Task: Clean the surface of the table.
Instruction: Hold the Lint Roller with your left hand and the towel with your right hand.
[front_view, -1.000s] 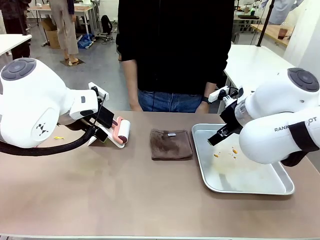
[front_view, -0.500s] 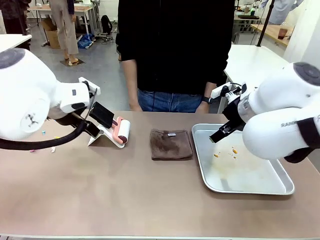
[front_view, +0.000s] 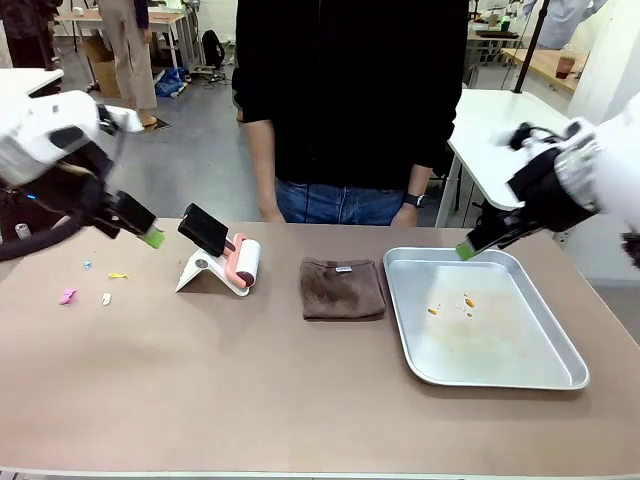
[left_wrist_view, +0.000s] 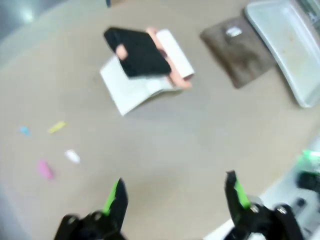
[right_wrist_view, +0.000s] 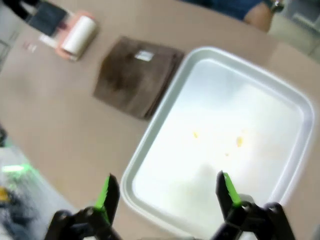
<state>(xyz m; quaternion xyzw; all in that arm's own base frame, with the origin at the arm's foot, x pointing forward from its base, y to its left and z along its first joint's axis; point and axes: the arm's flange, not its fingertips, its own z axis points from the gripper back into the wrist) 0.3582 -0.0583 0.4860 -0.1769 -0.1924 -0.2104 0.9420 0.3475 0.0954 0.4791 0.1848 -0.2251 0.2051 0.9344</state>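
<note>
A grey floor (front_view: 200, 140) spreads beyond the left gripper (front_view: 150, 237). A white-topped table (front_view: 505, 125) stands behind the right gripper (front_view: 468, 248), with 2 wooden-topped tables (front_view: 545, 62) farther back.

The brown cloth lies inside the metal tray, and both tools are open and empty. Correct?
No: the brown cloth lies on the table beside the metal tray, as the front view shows. The left tool and right tool are open and empty.
</note>
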